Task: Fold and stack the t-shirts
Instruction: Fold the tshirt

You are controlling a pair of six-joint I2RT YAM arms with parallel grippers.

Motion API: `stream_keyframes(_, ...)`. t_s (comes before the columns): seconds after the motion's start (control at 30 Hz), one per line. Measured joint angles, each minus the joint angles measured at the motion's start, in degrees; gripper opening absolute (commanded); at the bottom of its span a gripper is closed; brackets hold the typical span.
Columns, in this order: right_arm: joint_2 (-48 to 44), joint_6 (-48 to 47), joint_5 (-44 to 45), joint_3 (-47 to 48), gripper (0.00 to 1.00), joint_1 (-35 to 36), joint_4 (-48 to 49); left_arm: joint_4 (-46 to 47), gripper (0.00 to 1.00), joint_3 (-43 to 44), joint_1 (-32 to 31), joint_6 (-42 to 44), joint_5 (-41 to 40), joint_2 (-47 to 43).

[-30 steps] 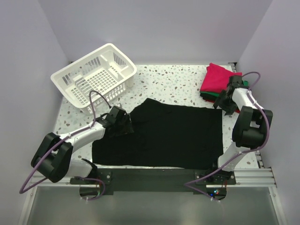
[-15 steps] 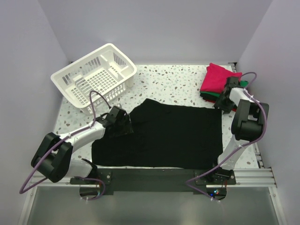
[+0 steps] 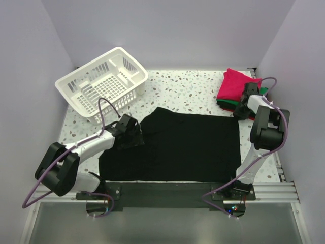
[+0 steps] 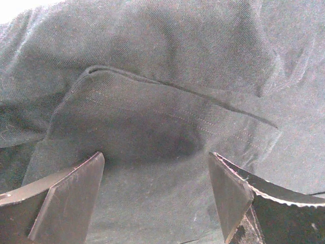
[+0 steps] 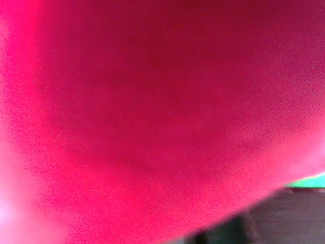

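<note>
A large black t-shirt (image 3: 177, 145) lies spread flat on the speckled table. My left gripper (image 3: 133, 136) sits low over its left part; in the left wrist view it is open (image 4: 157, 198), with black cloth (image 4: 162, 117) and a folded seam between the fingers (image 4: 66, 198). A stack of folded t-shirts stands at the back right, magenta-pink (image 3: 234, 84) on top, green (image 3: 227, 104) under it. My right gripper (image 3: 246, 99) is pressed against the stack's near edge. Magenta cloth (image 5: 152, 112) fills the right wrist view and hides the fingers.
A white slatted plastic basket (image 3: 101, 84) stands tilted at the back left. The walls close in on the left, back and right. The metal rail with the arm bases (image 3: 167, 190) runs along the near edge.
My right gripper has moved down and back, closer against the folded stack. My left gripper has stayed nearly in place on the black shirt.
</note>
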Motion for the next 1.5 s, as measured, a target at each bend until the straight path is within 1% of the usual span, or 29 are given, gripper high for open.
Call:
stream_keyframes(0.03,0.09,-0.07,-0.26,0.11,0.17,0.00,0.20,-0.22,0.89,0.17,0.00,0.07,0.00,0.07)
stream_keyframes(0.17,0.28,-0.07,-0.74,0.33,0.12,0.07,0.44,-1.84,0.89,1.55,0.00,1.07,-0.74,0.22)
stream_keyframes(0.33,0.28,-0.07,-0.76,0.35,0.11,0.09,0.39,-4.87,0.89,7.89,-0.70,5.07,-3.87,1.03)
stream_keyframes(0.5,0.17,-0.04,-0.76,0.35,0.10,0.09,0.31,-4.11,0.89,16.90,-3.13,9.66,-6.64,3.67)
stream_keyframes(0.63,-0.09,-0.04,-0.74,0.07,0.10,0.09,0.07,-2.47,0.88,23.63,-4.74,13.27,-7.26,9.86)
stream_keyframes(0.8,-0.81,0.00,-0.76,-0.83,0.09,0.04,-0.07,-0.15,0.87,34.38,-7.43,17.44,-6.58,21.97)
stream_keyframes(1.0,-1.16,0.09,-0.81,-1.42,0.08,0.04,-0.07,1.68,0.80,47.58,-11.74,20.37,-3.91,34.60)
stream_keyframes(1.1,-1.36,0.15,-0.83,-1.68,0.07,0.00,-0.07,1.86,0.74,52.43,-13.35,20.37,-2.47,38.86)
stream_keyframes(1.33,-1.36,0.15,-1.25,-1.68,0.07,-0.07,-0.09,1.38,0.62,58.18,-15.17,18.34,-0.33,46.18)
stream_keyframes(1.5,-1.36,0.15,-1.90,-1.68,0.07,-0.15,-0.13,-0.39,0.62,61.11,-15.19,16.96,-0.28,50.14)
